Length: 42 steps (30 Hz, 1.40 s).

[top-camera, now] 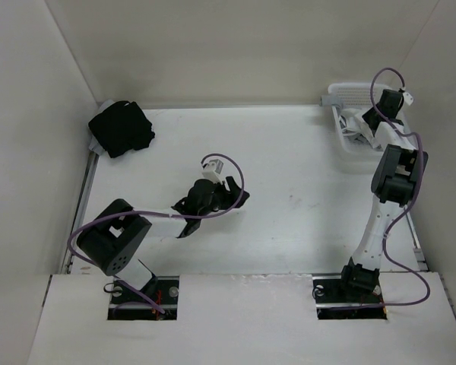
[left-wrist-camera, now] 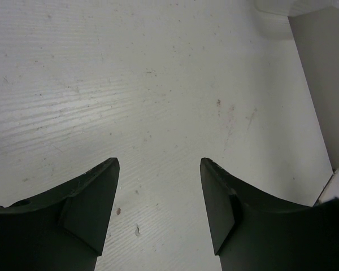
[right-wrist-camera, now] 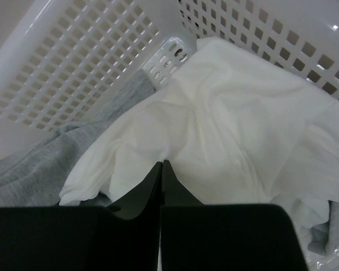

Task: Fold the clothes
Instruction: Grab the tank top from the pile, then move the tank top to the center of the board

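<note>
Apparently the closed right gripper (right-wrist-camera: 161,162) pinches the near edge of the white garment (right-wrist-camera: 237,113).

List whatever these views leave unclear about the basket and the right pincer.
- Right wrist view: whether the shut right pincer grips the white garment; its fingers cover the contact.
- Top view: what the basket contains; the right arm covers it.
- Right wrist view: how far the grey clothes reach; the garment and the frame edge hide them.

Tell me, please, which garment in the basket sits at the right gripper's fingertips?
The white garment, lying atop the grey garments; the right gripper is shut on its fold.
</note>
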### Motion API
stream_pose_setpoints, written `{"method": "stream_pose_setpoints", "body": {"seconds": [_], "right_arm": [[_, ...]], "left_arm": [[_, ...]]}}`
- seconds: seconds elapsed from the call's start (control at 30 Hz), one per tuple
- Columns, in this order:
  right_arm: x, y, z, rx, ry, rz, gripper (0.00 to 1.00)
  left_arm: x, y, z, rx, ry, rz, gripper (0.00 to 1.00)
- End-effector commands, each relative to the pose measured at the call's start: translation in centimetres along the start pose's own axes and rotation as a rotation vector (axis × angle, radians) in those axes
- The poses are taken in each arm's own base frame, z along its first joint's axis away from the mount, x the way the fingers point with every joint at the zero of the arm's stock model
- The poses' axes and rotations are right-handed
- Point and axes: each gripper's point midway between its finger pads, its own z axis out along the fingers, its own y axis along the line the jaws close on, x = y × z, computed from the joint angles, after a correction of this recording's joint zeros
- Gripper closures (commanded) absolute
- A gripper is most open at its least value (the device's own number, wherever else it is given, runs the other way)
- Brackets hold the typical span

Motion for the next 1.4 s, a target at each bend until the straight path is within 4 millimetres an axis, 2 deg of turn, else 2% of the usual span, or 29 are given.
{"method": "stream_pose_setpoints", "body": {"seconds": [0.0,0.03,0.07,0.2,0.23,0.3,0.43,0.5,0.53,0.57,0.63,0.67,0.7,0.73,0.77,0.8,0.83,0.87,0.9,0.93,1.0,1.03,1.07,1.1,1.17,1.27,1.37], "right_arm": [[-4.4,3.3,-2.5,-0.12,-0.103,0.094,1.0],[-6.0,3.9,-4.1,-0.15,-0.154,0.107,1.0],[-6.3,4.0,-4.5,-0.156,-0.164,0.108,1.0],[-9.5,5.7,-9.7,-0.222,-0.269,0.12,1.0],[-10.7,6.5,-12.2,-0.253,-0.307,0.131,1.0],[-11.8,7.5,-15.0,-0.298,-0.344,0.147,1.0],[-13.7,12.1,-25.2,-0.498,-0.412,0.184,1.0],[-14.3,15.2,-31.4,-0.621,-0.441,0.18,1.0],[-14.4,15.6,-32.5,-0.64,-0.445,0.178,1.0],[-14.4,17.5,-36.6,-0.72,-0.456,0.169,1.0],[-13.6,20.1,-43.1,-0.857,-0.447,0.145,1.0],[-12.1,21.2,-46.2,-0.93,-0.416,0.133,1.0],[-10.8,21.6,-47.3,-0.96,-0.389,0.121,1.0],[-7.4,22.1,-49.1,-1.012,-0.325,0.102,0.99],[-4.8,22.4,-49.8,-1.04,-0.271,0.087,0.98],[2.9,22.4,-50.1,-1.075,-0.111,0.028,0.96],[4.3,22.3,-50.1,-1.076,-0.082,0.018,0.96],[12.3,21.3,-50.0,-1.082,0.087,-0.048,0.95],[13.6,21.1,-49.9,-1.082,0.115,-0.06,0.95],[21.3,19.6,-50.6,-1.093,0.288,-0.15,0.93],[29.2,17.4,-52.3,-1.117,0.471,-0.278,0.86],[31.9,16.1,-53.0,-1.114,0.537,-0.326,0.79],[33.7,14.9,-53.5,-1.103,0.574,-0.352,0.68],[34.3,14.2,-53.6,-1.081,0.58,-0.353,0.6],[34.1,13.0,-53.7,-1.054,0.549,-0.332,0.48],[32.8,11.8,-53.5,-1.034,0.509,-0.306,0.44],[31.5,9.3,-51.3,-0.919,0.47,-0.267,0.51]], "left_arm": [[-1.4,-1.3,0.2,0.058,-0.045,-0.006,0.42],[-1.4,-1.3,0.2,0.059,-0.046,-0.006,0.42],[-1.4,-1.3,0.2,0.059,-0.047,-0.006,0.42],[-1.4,-1.5,0.1,0.063,-0.047,-0.005,0.42],[-1.4,-1.6,0.1,0.065,-0.047,-0.006,0.42],[-1.5,-1.7,0.0,0.069,-0.049,-0.005,0.42],[-2.0,-1.8,-0.4,0.074,-0.066,-0.012,0.43],[-2.8,-1.4,-0.8,0.065,-0.087,-0.036,0.43],[-3.0,-1.4,-0.9,0.066,-0.092,-0.04,0.43],[-3.5,-1.1,-1.2,0.06,-0.104,-0.056,0.43],[-5.1,-0.7,-2.1,0.052,-0.146,-0.083,0.43],[-6.1,-0.5,-2.7,0.048,-0.169,-0.096,0.43],[-7.0,-0.1,-3.4,0.036,-0.194,-0.111,0.43],[-7.9,0.3,-4.1,0.022,-0.22,-0.124,0.43],[-8.7,0.9,-4.9,0.005,-0.245,-0.14,0.43],[-9.9,1.9,-6.2,-0.026,-0.282,-0.163,0.43],[-10.4,2.5,-6.8,-0.042,-0.299,-0.175,0.43],[-11.0,3.8,-8.4,-0.078,-0.334,-0.205,0.43],[-11.2,4.0,-8.7,-0.084,-0.343,-0.211,0.43],[-11.6,5.6,-10.5,-0.131,-0.381,-0.235,0.43],[-11.8,7.6,-12.2,-0.202,-0.416,-0.252,0.43],[-11.8,8.5,-12.9,-0.238,-0.43,-0.257,0.42],[-11.6,9.5,-13.5,-0.279,-0.441,-0.259,0.42],[-11.4,10.0,-13.7,-0.305,-0.443,-0.257,0.42],[-11.1,10.7,-13.8,-0.343,-0.435,-0.249,0.42],[-11.0,11.0,-13.3,-0.367,-0.416,-0.232,0.43],[-10.2,11.5,-12.7,-0.41,-0.363,-0.185,0.44]]}}
